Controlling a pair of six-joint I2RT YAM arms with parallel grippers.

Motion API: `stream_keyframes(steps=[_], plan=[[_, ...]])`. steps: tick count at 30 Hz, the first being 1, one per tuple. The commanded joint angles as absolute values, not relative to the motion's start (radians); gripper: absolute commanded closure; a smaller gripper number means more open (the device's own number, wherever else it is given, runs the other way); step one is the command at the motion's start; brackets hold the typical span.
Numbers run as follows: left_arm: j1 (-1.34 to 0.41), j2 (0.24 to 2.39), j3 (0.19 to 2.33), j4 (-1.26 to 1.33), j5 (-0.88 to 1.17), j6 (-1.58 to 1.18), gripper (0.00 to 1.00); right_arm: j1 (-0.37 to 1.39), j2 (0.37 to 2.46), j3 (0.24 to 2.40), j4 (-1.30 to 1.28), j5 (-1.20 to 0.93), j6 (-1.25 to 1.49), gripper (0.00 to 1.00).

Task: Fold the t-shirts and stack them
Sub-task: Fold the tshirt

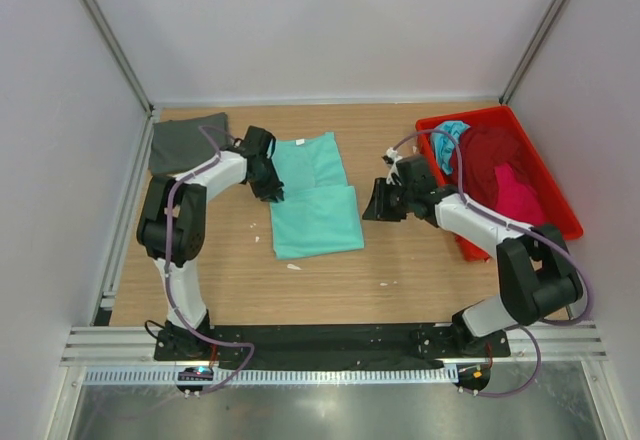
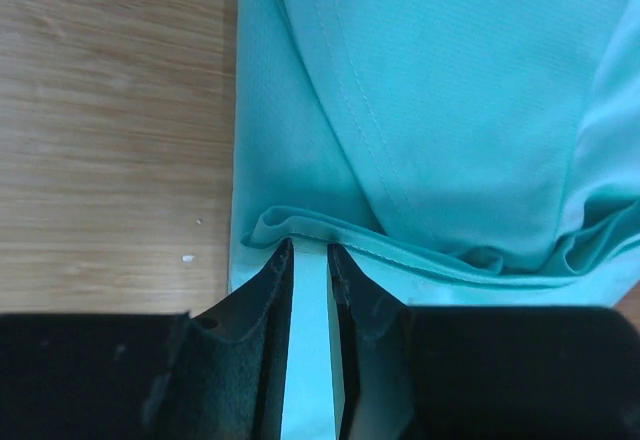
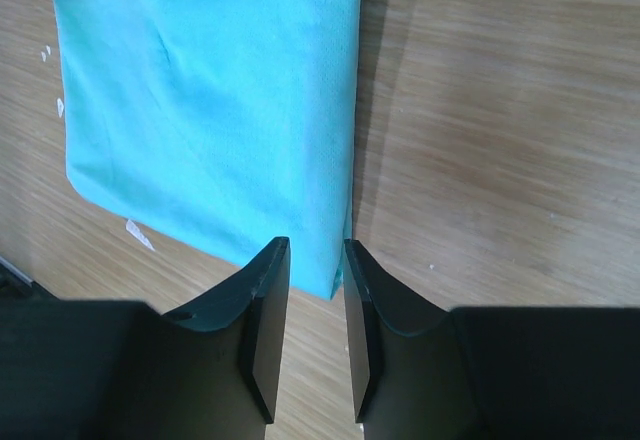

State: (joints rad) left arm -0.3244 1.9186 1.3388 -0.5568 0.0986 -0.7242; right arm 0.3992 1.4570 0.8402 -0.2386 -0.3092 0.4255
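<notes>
Two layers of smooth, fine-knit cloth, lying flat and roughly rectangular on the pale wooden table (image 1: 330, 270): mint green t-shirt (image 1: 315, 195), partly folded. At its left edge, left gripper (image 2: 310, 250), black fingers slightly parted over a strip of fabric, stitched hem puckered into a soft ridge at the tips. Only from the left wrist: that stitching and bunching. Poised at its right corner, right gripper (image 3: 317, 245), jaws slightly parted, holding nothing, bare wood showing in the gap. Only from above: dark grey t-shirt (image 1: 185, 140), folded at the far left; red plastic tray (image 1: 480, 113) at right, with turquoise t-shirt (image 1: 450, 138), maroon t-shirt (image 1: 492, 150) and pink t-shirt (image 1: 518, 198) crumpled inside.
</notes>
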Motion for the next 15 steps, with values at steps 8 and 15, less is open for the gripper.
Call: stream_keyframes(steps=[8, 15], plan=[[-0.305, 1.95, 1.41, -0.561, 0.023, -0.683, 0.72, 0.377, 1.742, 1.167, -0.212, -0.393, 0.244, 0.47], [-0.305, 1.944, 1.41, -0.581, 0.023, -0.667, 0.67, 0.362, 1.928, 1.314, -0.273, -0.511, 0.149, 0.41]])
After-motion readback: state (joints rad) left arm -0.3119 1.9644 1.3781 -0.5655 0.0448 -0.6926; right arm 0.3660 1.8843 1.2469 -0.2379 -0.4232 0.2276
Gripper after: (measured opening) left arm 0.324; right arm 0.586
